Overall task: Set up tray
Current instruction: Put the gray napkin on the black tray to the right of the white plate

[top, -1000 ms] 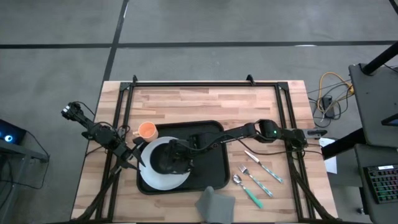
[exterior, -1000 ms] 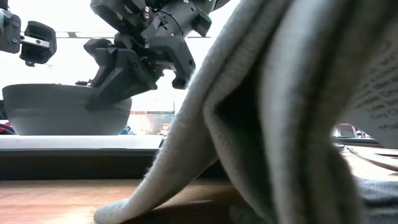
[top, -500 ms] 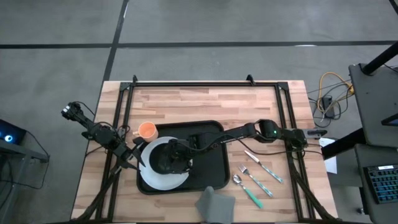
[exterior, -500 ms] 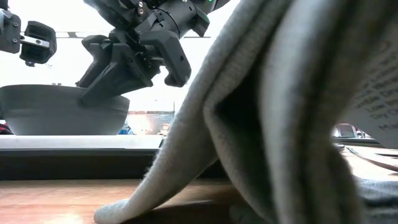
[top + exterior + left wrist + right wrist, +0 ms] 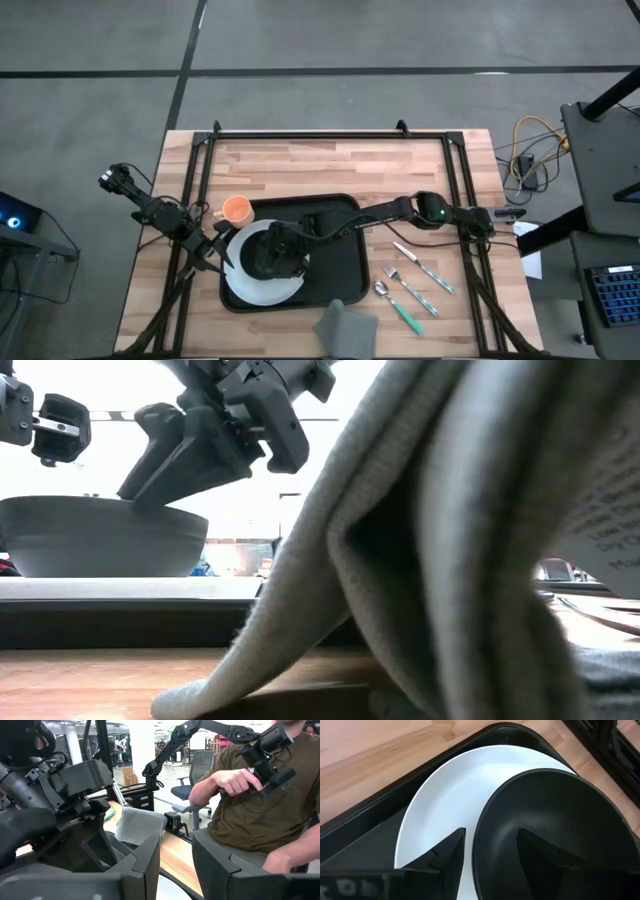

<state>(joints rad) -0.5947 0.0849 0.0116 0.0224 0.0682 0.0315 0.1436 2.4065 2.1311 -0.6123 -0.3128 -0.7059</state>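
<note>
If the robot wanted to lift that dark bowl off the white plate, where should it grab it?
Probably by the rim, from above. The bowl sits upright and open-topped on the plate, so one finger can drop inside the wall and one outside. The right gripper is open, straddling the rim that way.

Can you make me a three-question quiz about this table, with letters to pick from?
1. Where is the black bowl?
A. on the white plate
B. on the bare wood
C. on the napkin

2. How many orange cups are there?
A. three
B. one
C. none

3. The right end effector is:
A. squeezing a fork
B. carrying the plate
C. open at the bowl's rim

Answers: 1 A, the bowl sits on the plate in the tray. 2 B, only one cup shows. 3 C, its fingers stand apart, one on each side of the rim.
</note>
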